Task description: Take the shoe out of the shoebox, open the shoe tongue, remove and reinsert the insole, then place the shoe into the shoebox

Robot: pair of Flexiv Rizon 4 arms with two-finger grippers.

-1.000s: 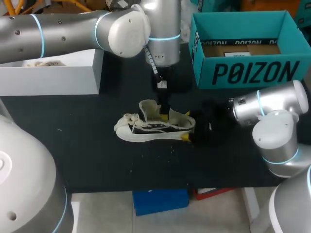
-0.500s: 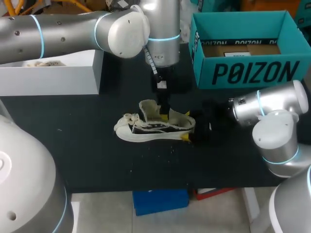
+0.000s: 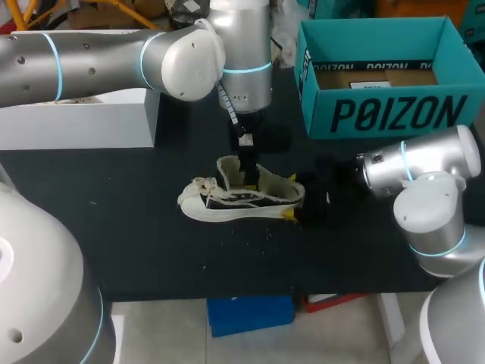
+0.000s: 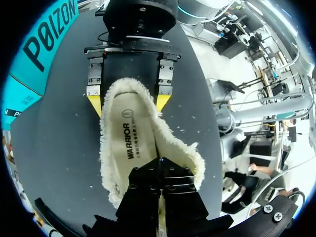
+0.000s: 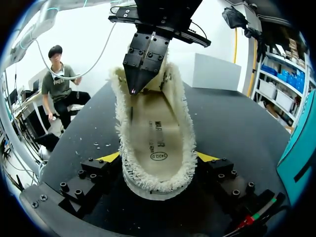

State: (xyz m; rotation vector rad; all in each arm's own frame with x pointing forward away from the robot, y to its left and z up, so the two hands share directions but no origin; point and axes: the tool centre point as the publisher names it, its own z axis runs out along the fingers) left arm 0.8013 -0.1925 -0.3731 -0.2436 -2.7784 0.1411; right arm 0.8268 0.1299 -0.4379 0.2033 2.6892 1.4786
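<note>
White box (image 3: 76,121) stands at the far left of the black table (image 3: 136,227). Left gripper (image 5: 133,88) hangs tips-down over the shoe's mouth, jaws closed to a point; whether anything thin is pinched cannot be told. Fleece-lined shoe (image 3: 241,199) rests mid-table, toe leftward, tongue (image 3: 231,171) raised, insole (image 4: 129,143) seated inside. Right gripper (image 5: 159,158) clamps the heel from both sides. Teal shoebox (image 3: 379,106) stands open at far right, well apart from the shoe
</note>
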